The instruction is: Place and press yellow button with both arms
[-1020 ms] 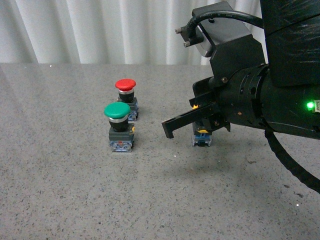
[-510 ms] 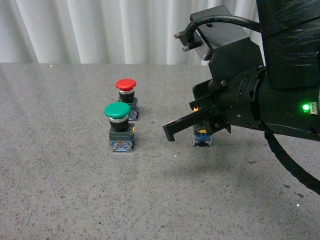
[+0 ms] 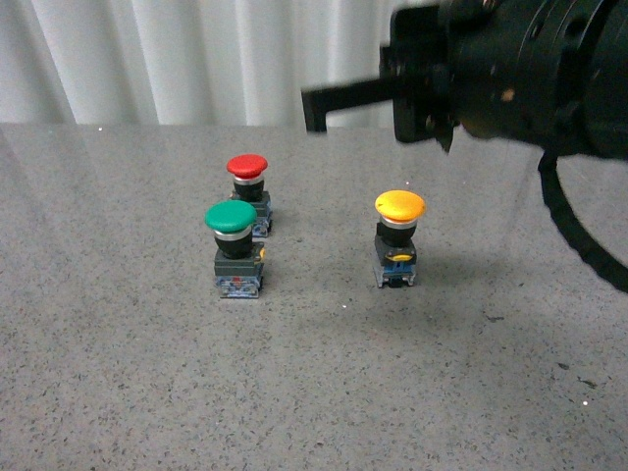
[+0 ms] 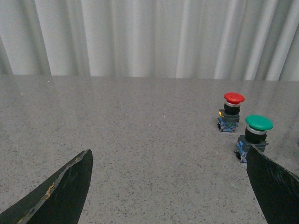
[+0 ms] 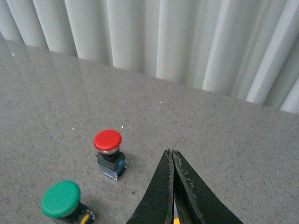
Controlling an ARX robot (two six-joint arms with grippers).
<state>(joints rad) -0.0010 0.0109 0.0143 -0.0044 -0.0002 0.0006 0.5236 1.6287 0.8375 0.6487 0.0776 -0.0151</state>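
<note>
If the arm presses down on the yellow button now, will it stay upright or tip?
The yellow button stands upright on the table, free of the right gripper. Its wide cap over a narrow body suggests it may tip if pressed off-centre. It looks rigid.

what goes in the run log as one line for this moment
right gripper: shut, raised above yellow mushroom-cap push button | button: upright on grey speckled table, free | left gripper: open, empty
</note>
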